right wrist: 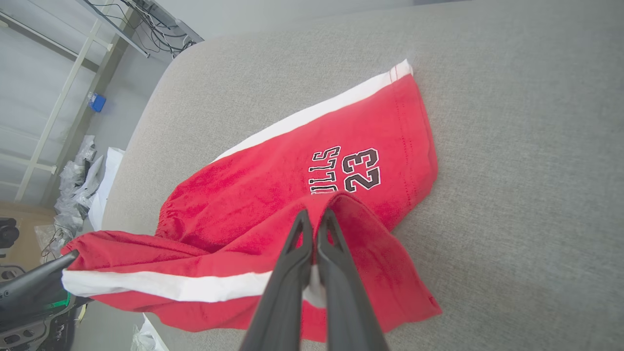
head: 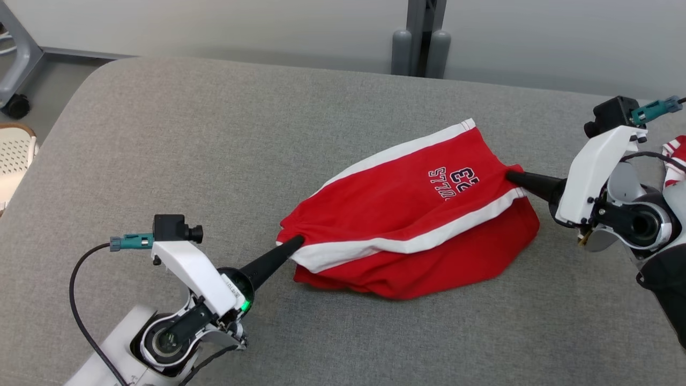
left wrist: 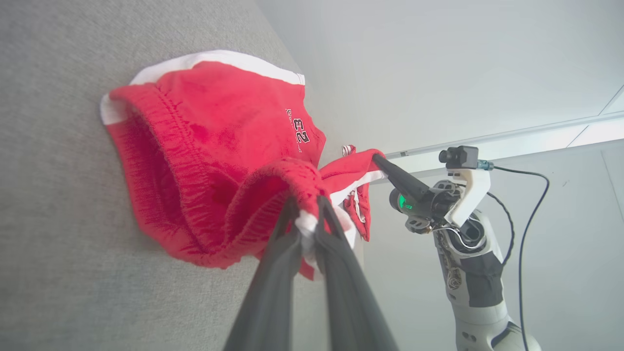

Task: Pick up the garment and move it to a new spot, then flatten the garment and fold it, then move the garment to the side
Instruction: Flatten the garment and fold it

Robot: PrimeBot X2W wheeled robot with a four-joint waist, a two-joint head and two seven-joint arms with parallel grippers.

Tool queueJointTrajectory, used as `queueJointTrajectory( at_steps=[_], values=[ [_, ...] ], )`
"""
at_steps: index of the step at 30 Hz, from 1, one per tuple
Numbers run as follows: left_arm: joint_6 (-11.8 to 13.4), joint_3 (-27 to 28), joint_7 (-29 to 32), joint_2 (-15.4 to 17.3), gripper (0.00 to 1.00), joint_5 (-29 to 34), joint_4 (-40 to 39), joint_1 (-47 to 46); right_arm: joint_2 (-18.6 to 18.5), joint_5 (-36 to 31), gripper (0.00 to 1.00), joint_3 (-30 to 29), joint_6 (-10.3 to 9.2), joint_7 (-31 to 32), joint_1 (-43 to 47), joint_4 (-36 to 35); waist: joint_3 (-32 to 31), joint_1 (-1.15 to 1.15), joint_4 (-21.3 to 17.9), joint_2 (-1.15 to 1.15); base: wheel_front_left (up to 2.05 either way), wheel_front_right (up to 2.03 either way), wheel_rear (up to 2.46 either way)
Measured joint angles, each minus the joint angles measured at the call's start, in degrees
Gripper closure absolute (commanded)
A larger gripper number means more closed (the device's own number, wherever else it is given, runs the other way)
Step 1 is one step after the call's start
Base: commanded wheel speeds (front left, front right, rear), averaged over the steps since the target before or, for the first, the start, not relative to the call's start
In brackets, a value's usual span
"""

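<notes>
The garment (head: 407, 214) is a pair of red shorts with white side stripes and a "23" print, lying partly lifted on the grey padded table (head: 214, 134). My left gripper (head: 298, 242) is shut on the waistband end at the garment's left; the left wrist view shows the garment (left wrist: 204, 146) with its elastic waistband pinched in the left gripper (left wrist: 305, 207). My right gripper (head: 510, 175) is shut on the leg hem at the garment's right. Seen from the right wrist, the garment (right wrist: 302, 185) has its red hem folded over the right gripper (right wrist: 314, 217). The cloth hangs slack between both grips.
The grey table surface stretches wide to the left and front of the garment. A grey post (head: 420, 37) stands behind the table's far edge. A chair caster (head: 17, 105) and a pale basket (head: 13, 155) sit off the left edge. More red and white cloth (head: 676, 155) shows at the far right.
</notes>
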Motion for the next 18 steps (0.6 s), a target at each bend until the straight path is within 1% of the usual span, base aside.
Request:
queueJointTrajectory(
  at_steps=[10,18],
  values=[
    [-1.0,3.9,-1.9,-5.8,1.0,-3.5,8.0,-4.9,3.7,0.4,1.0,-5.8,0.0,-1.0,-8.0,10.1,4.9,0.0,1.4,0.0,0.0,0.0,0.0],
    [-1.7,5.2,-3.4,-9.3,1.0,-3.6,14.1,-8.2,6.7,-0.5,1.0,-7.6,0.0,-1.4,-13.8,18.0,7.9,0.0,2.2,0.0,0.0,0.0,0.0]
  ],
)
